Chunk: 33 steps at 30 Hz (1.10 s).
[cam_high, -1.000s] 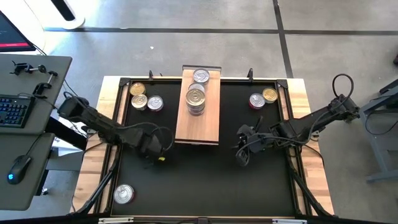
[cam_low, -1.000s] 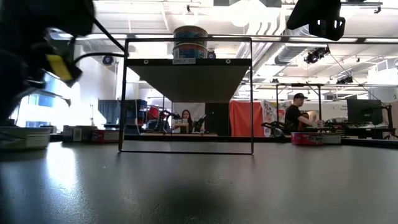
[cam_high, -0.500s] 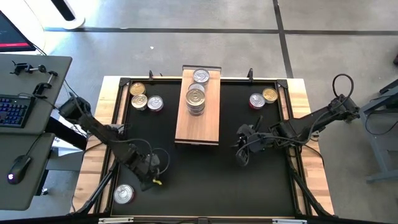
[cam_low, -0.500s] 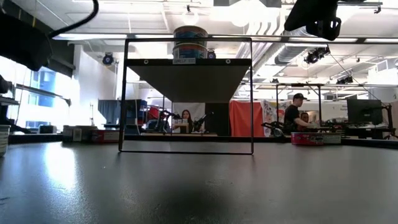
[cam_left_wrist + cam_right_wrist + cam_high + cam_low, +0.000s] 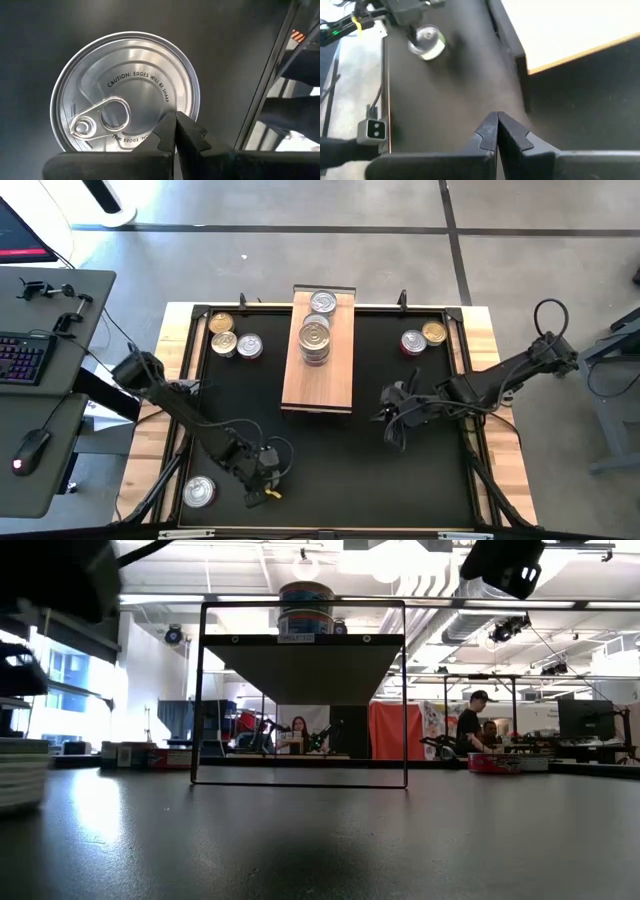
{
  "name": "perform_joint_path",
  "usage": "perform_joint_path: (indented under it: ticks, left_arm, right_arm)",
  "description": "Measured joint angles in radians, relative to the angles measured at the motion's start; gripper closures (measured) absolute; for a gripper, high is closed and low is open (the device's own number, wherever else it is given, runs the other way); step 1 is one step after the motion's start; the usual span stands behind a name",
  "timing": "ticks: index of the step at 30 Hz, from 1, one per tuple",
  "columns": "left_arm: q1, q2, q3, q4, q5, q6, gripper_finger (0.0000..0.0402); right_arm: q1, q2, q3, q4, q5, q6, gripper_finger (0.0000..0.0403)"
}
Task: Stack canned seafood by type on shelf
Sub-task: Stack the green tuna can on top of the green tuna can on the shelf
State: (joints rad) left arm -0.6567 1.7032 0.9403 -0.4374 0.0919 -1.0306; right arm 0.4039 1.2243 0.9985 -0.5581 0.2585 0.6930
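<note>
A silver pull-tab tin (image 5: 198, 492) lies flat on the black mat near the table's near-left corner; another, to its right, fills the left wrist view (image 5: 125, 92). My left gripper (image 5: 258, 480) hovers over its edge, shut (image 5: 175, 126) and empty. My right gripper (image 5: 393, 418) hangs shut (image 5: 496, 126) over the mat, right of the shelf. The shelf (image 5: 318, 370) is a light-wood plank raised on a black wire frame (image 5: 300, 780). On it are a stack of tins (image 5: 314, 340) and more tins behind the stack.
Three tins (image 5: 234, 338) sit at the mat's far-left corner and two (image 5: 423, 337) at its far right. A raised black frame (image 5: 186, 380) edges the mat. A desk with a keyboard (image 5: 25, 355) stands left of the table. People are in the room beyond (image 5: 478, 720).
My left gripper has swung from beside the shelf's near-left corner toward the table's near edge, ending next to the silver tin in the near-left corner. The tin under my left gripper has moved toward the near edge; the other tins have stayed in place.
</note>
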Motion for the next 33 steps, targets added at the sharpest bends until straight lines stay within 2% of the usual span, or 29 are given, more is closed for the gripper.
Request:
perform_joint_path:
  ticks: [5,10,16,22,33]
  left_arm:
    - [0.045,0.085,0.094,0.003,-0.057,0.08,0.0402]
    - [0.087,0.135,0.167,0.04,-0.095,0.255,0.0402]
    - [0.127,0.144,0.188,0.079,-0.113,0.418,0.0402]
    - [0.153,0.145,0.19,0.101,-0.147,0.54,0.0401]
    - [0.153,0.144,0.191,0.176,-0.131,0.597,0.0401]
  right_arm:
    - [0.029,0.0,0.0,0.056,0.0,-0.021,0.0403]
    - [0.055,0.0,0.0,0.128,0.0,0.006,0.0403]
    - [0.057,0.014,0.001,0.217,0.04,0.089,0.0403]
    - [0.053,0.06,0.001,0.297,0.08,0.091,0.0403]
    - [0.031,0.089,0.001,0.324,0.075,0.167,0.0403]
